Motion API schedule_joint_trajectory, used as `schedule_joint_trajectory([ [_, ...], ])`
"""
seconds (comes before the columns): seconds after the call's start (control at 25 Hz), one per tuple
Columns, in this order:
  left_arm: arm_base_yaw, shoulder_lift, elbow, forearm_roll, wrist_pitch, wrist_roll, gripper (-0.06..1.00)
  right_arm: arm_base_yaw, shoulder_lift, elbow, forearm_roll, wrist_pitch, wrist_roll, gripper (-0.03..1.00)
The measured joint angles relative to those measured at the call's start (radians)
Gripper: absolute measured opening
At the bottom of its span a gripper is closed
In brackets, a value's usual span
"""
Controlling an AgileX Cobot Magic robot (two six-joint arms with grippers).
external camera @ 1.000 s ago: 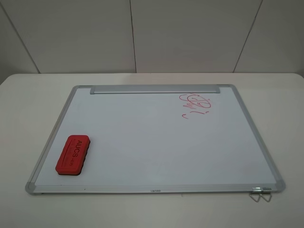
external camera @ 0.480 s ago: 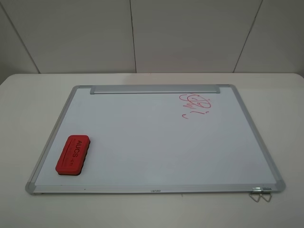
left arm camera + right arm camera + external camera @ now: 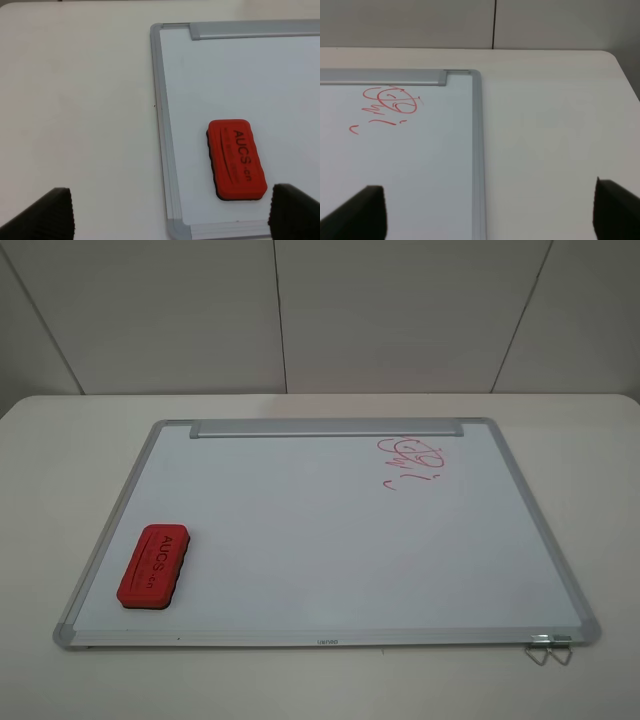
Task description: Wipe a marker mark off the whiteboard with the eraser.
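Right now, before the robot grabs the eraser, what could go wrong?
The eraser lies close to the whiteboard's raised frame, so a finger of the open left gripper might hit the frame instead. Nothing visible holds the whiteboard on the table, so hard rubbing might slide it.

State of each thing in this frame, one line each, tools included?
eraser: lying flat on the board, label up, near the near-left corner, not gripped.
whiteboard: flat on the table, mostly clean.
red scribble: curly, unwiped, near the far-right corner.
left tool: open, empty, off the eraser.
right tool: open, empty.
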Motion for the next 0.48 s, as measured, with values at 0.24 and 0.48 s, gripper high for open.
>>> schedule_joint_trajectory([
  [0.24,0.000,0.000,0.000,0.000,0.000,0.000,0.77,0.000,0.000,0.000,0.000,0.000,0.000,0.71],
  [0.48,0.000,0.000,0.000,0.000,0.000,0.000,0.77,0.000,0.000,0.000,0.000,0.000,0.000,0.71],
])
